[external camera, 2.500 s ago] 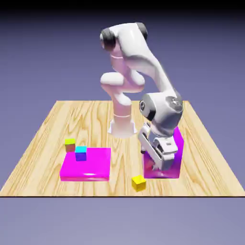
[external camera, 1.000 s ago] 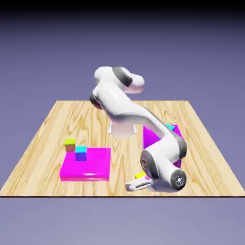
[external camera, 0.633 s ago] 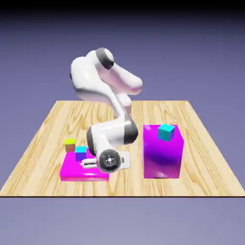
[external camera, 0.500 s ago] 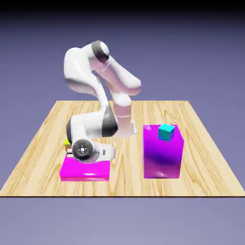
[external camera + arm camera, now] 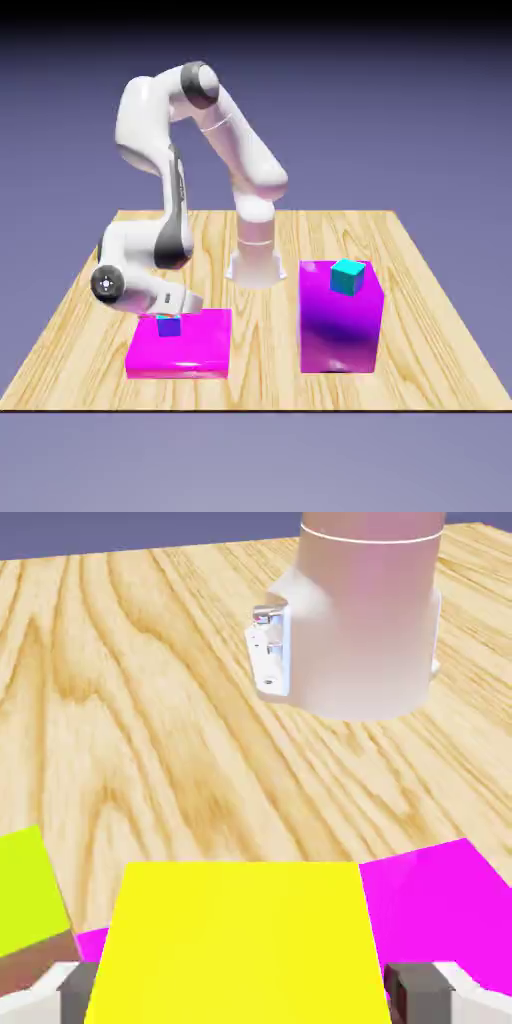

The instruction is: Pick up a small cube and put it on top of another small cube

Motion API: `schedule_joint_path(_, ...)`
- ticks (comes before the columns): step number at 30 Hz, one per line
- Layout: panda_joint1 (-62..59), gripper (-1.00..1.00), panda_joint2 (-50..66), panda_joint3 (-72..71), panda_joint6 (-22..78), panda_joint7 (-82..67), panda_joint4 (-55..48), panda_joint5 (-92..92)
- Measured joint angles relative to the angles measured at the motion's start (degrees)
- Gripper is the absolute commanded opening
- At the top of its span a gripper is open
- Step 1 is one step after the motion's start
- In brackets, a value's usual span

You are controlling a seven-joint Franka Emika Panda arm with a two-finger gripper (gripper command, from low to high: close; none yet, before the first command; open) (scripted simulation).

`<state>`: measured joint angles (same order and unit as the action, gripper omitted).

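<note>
Hand view shows the small yellow cube (image 5: 238,942) large between the two grey fingertips (image 5: 78,994) of the gripper (image 5: 245,992). The tips sit against the cube's sides, so the jaws look closed on it. Below the cube lies the flat magenta block (image 5: 430,892), and a yellow-green cube (image 5: 28,897) sits just beside the yellow one.

The cube looks rigid, smooth and light. I judge it slides easily, so the two opposite flat sides, low and centred, are the good place to hold it.

In the exterior view the gripper (image 5: 170,312) hangs just above the cyan-topped cube (image 5: 169,325) on the flat magenta block (image 5: 180,343), on the bench (image 5: 420,330). There the hand hides the yellow cube, so I cannot confirm that it rests on the cyan top. Only this view shows the teal cube (image 5: 347,276) on the tall magenta block (image 5: 340,320).
</note>
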<state>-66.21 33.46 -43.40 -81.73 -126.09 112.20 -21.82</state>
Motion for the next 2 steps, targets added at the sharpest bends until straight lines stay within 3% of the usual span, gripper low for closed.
schedule_joint_path(2,1.02,1.0,0.14,-0.41,3.79,-0.39,-4.15,0.68)
